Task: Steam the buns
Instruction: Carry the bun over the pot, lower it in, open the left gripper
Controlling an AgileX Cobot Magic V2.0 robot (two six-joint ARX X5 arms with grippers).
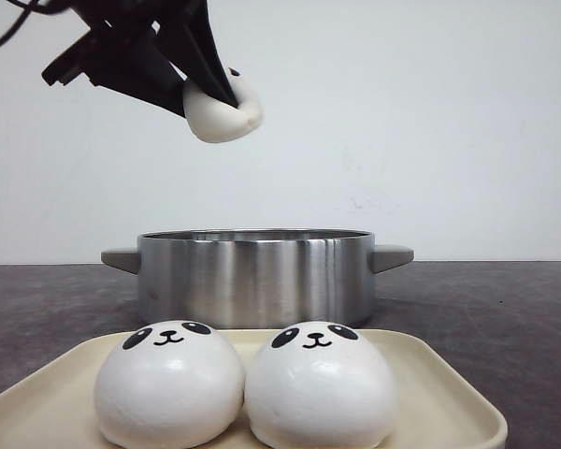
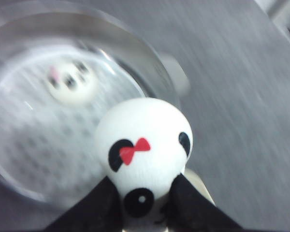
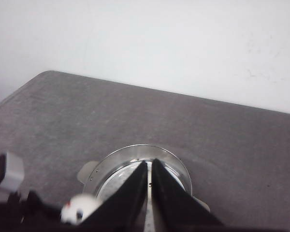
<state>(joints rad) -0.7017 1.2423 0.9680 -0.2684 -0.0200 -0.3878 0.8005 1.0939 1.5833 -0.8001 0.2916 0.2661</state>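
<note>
left gripper point(image 1: 210, 94) jaws pinch panda bun point(image 1: 226, 110) high above steamer pot point(image 1: 254, 276) | bun glossy white, red bow | right gripper point(image 3: 150, 186) jaws pressed together | second bun point(image 2: 71, 83) inside pot

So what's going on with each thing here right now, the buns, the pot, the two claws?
Left gripper: shut on a bun, high above the pot.
Held bun: squeezed, airborne.
Pot: lidless, one bun inside.
Tray: two buns sitting upright.
Right gripper: shut, empty.
</note>
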